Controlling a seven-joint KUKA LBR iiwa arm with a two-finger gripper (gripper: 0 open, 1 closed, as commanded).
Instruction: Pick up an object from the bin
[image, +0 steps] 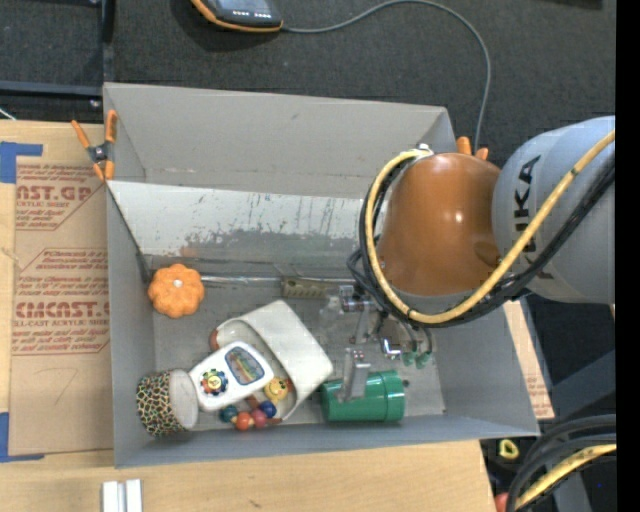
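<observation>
In the camera view you had the gripper (358, 372) just right of the white toy (262, 362), down at the green cylinder (378, 400) lying there on the bin (270, 140) floor. Its opening you couldn't tell; nothing looked lifted, so grasp and lift remained.

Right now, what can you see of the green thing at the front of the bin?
The green thing looks like dark green plastic, a cylinder lying on its side on the floor of the bin, close to the front wall, right of the white toy. The gripper stands over its left part; contact is unclear.
</observation>
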